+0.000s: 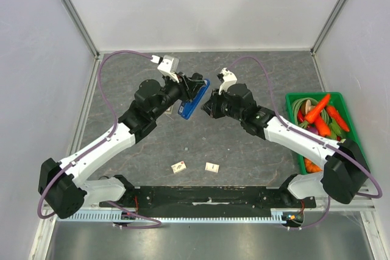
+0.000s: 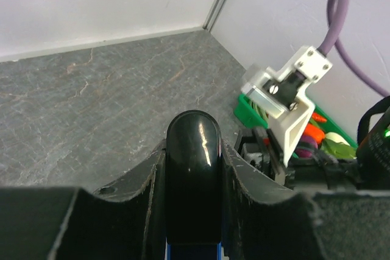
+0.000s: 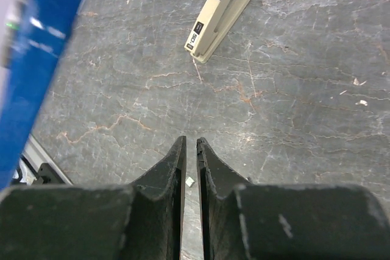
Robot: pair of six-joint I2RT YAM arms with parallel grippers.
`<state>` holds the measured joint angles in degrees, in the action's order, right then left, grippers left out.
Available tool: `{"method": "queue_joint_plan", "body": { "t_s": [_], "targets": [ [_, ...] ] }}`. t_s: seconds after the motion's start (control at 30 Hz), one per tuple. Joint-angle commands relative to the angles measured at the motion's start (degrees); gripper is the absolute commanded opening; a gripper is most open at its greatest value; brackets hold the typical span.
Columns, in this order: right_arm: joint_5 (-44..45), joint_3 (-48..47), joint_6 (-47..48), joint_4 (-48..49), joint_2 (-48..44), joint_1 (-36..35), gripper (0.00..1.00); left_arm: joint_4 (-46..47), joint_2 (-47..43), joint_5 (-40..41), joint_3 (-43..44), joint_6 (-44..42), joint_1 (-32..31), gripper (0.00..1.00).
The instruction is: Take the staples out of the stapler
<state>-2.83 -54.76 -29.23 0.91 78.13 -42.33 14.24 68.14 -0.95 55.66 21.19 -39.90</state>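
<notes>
While the left gripper (image 2: 194, 153) clamped the stapler (image 2: 192, 187), the right gripper (image 3: 190, 145) hung beside it, fingers nearly together, holding nothing.

Stapler (image 3: 33, 65) — mere blue blur, partly beyond the right-wrist view's edge

Glossy blue stapler (image 1: 194, 103), black end. Dark grey worktop (image 1: 244, 144), marbled with pale veins. Beige second stapler (image 3: 220, 13), black top. Green bin (image 1: 301, 95).

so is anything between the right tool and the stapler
Nothing visible. The left tool holds the blue stapler aloft, and only open air separates it from the right tool. The beige stapler lies on the table below, out of the path.
</notes>
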Motion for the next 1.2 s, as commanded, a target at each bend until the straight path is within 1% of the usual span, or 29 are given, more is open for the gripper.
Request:
{"method": "queue_joint_plan", "body": {
  "t_s": [0.0,0.03,0.13,0.3,0.5,0.6,0.67,0.77,0.93,1.07,1.17],
  "targets": [
    [2.48,-4.03,3.83,-3.36,-2.98,0.14,0.19,1.15,-2.58,-1.86,0.5,0.52,-0.18,0.02],
    [4.31,-4.3,4.53,-3.98,-3.5,0.23,0.19,0.36,-2.4,-2.38,0.68,0.17,-0.18,0.02],
    [6.17,-5.35,6.03,-5.3,-4.3,0.4,0.2,-0.62,-1.7,-4.31,0.33,0.43,-0.09,0.02],
    [5.38,-6.76,6.29,-4.78,-3.77,0.58,0.2,0.08,-1.08,-7.57,-1.25,2.71,-0.09,0.02],
    [3.01,-6.41,5.77,-1.35,-4.74,0.58,0.21,0.88,0.67,-7.49,-1.78,3.68,-0.09,0.02],
    [3.27,-6.32,6.47,-2.39,-5.61,0.66,0.22,0.18,3.31,-5.21,-0.82,2.72,-0.09,0.02],
    [5.37,-6.23,7.26,-4.41,-6.06,0.67,0.22,-0.26,5.59,-2.84,0.15,1.76,0.0,0.02],
    [8.71,-4.57,7.96,-6.18,-7.11,0.84,0.24,-2.19,10.07,2.43,2.43,0.08,0.0,0.02],
    [10.47,-0.97,7.88,-6.97,-9.48,0.84,0.25,-3.61,18.42,10.08,6.12,-1.94,0.26,0.02],
    [9.95,1.14,7.26,-7.68,-11.5,0.84,0.26,-2.37,24.57,17.28,7.97,-3.35,0.87,0.02],
    [7.68,3.87,6.03,-6.98,-12.82,0.84,0.26,-2.55,28.44,19.75,9.72,-3.61,2.01,0.02]
  ]
}}
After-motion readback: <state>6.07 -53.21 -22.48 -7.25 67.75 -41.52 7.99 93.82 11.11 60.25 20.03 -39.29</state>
